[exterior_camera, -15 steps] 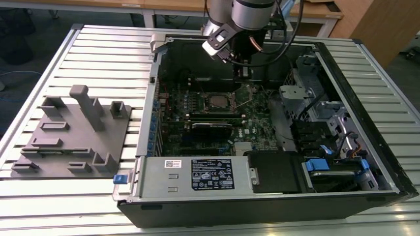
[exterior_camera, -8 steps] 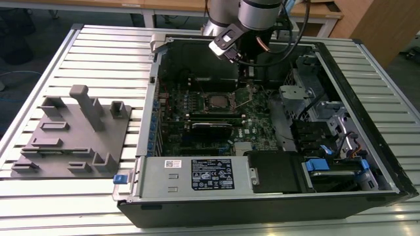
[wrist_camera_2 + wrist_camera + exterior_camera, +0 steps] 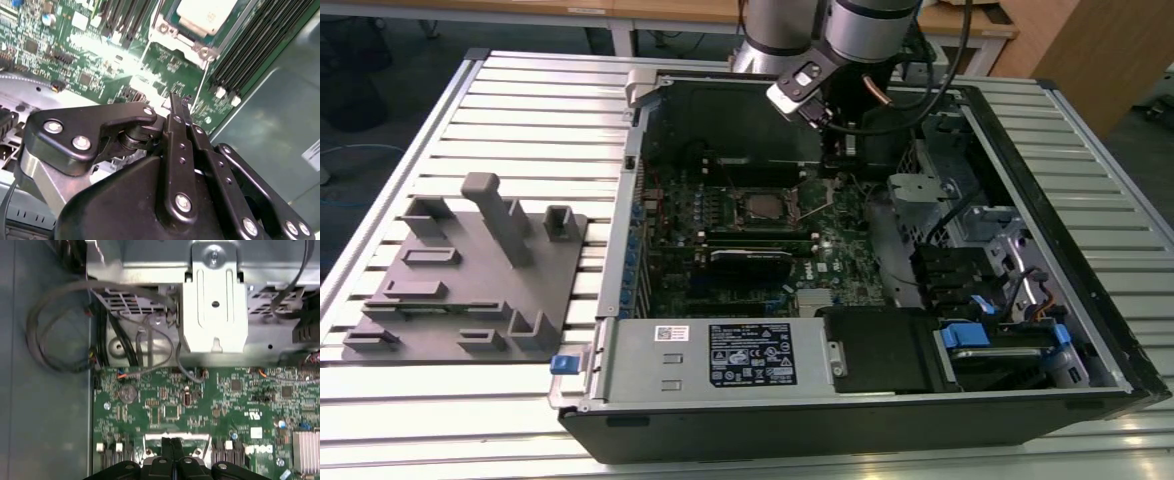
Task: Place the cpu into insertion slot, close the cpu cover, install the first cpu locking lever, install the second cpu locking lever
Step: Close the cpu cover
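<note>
The cpu shows its silver-grey top and lies in the insertion slot on the green board inside the open computer case. The cpu cover lies flat around it as a silver frame. A thin metal lever rod runs along the socket's side, and in the exterior view it stands up at a slant on the socket's right. My gripper hangs just above the board, beside the socket on the exterior view's right. In both wrist views its black fingers are pressed together with nothing between them.
Long black memory slots flank the socket. A silver drive cage and loose grey cables lie beyond the board. The power supply fills the case's front. A grey fixture block stands on the slatted table at the exterior view's left.
</note>
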Controlling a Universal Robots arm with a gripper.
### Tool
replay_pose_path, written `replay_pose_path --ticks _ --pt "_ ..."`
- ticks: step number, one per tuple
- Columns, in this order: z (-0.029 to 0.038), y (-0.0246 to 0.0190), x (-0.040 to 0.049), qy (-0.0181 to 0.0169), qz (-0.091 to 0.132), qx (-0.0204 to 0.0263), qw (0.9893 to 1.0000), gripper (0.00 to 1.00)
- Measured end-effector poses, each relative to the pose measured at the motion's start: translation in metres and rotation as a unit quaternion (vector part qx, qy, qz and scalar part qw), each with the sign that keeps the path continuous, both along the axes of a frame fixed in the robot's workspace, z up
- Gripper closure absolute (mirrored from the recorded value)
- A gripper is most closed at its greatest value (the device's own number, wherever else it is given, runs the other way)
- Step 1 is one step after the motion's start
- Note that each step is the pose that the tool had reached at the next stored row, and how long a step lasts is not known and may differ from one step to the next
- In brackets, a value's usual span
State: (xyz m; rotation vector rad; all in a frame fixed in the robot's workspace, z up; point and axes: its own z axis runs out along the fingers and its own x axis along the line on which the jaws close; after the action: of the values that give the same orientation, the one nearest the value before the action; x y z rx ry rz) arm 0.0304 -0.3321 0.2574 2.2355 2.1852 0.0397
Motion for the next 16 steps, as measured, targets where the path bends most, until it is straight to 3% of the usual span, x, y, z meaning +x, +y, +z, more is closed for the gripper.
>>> replay_pose_path --ticks 7,16 --pt "-0.0009 0.0005 0.0173 0.0 -0.005 0.0 1.0 0.9" --pt "-0.0052 0.0006 0.0258 0.0 -0.026 0.0001 0.9997 0.9"
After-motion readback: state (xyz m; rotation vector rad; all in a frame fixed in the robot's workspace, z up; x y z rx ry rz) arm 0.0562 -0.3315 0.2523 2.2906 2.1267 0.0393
